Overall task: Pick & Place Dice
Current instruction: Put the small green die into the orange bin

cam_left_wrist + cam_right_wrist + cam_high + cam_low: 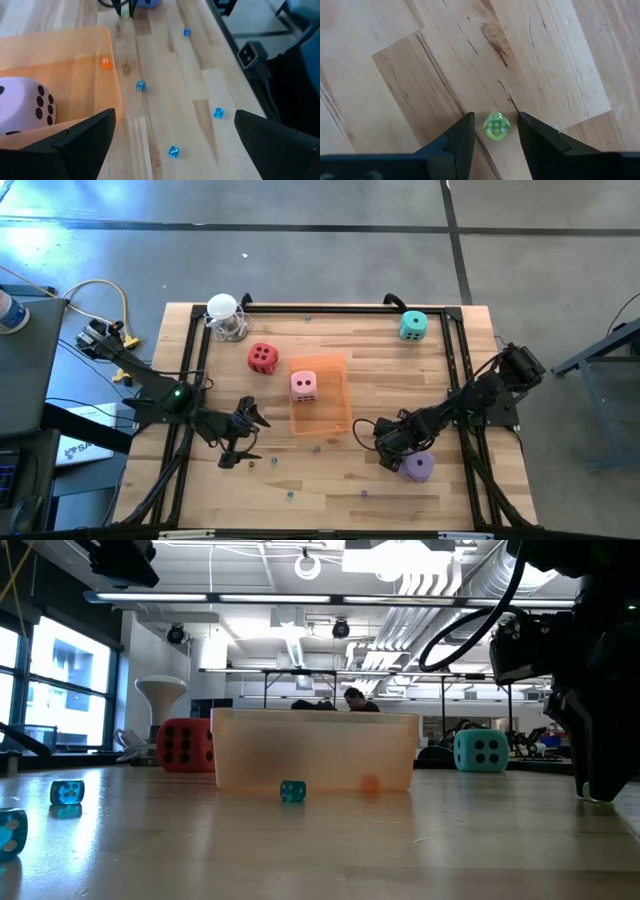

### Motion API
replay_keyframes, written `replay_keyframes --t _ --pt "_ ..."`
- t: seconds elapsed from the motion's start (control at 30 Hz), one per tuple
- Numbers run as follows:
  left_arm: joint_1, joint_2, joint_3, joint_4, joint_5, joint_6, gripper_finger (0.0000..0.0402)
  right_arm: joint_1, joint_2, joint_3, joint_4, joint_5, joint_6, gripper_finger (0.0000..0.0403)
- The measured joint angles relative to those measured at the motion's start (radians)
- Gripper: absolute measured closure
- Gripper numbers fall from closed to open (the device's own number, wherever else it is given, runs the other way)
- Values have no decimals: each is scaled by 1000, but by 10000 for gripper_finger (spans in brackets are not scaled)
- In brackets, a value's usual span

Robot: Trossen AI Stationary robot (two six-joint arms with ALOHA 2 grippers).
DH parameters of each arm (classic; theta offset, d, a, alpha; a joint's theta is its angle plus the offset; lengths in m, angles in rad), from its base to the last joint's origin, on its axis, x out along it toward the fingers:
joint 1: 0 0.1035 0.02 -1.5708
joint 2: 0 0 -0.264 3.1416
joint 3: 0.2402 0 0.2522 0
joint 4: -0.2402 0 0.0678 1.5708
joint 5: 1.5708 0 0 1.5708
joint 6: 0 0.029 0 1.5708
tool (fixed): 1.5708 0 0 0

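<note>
- Around my table point(330, 480) of pale wooden planks lies a grey concrete floor point(300, 260), crossed by dark seams.
- Bright glare falls on that floor at the far left corner.
- Beside my left side stands a dark bench point(25, 370) with cables trailing over it.
- Looking level across the table, I see an open hall with white ducts and pipes point(440, 580) under the ceiling.
- A tall window point(60, 690) lets in daylight on one side.
- A person's head point(354, 698) shows far behind, among desks.
</note>
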Motion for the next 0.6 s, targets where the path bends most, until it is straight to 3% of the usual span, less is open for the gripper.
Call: replay_keyframes --t 0.6 --pt "24 66 0 8 0 -2 2 -1 0 0 -1 -6 0 322"
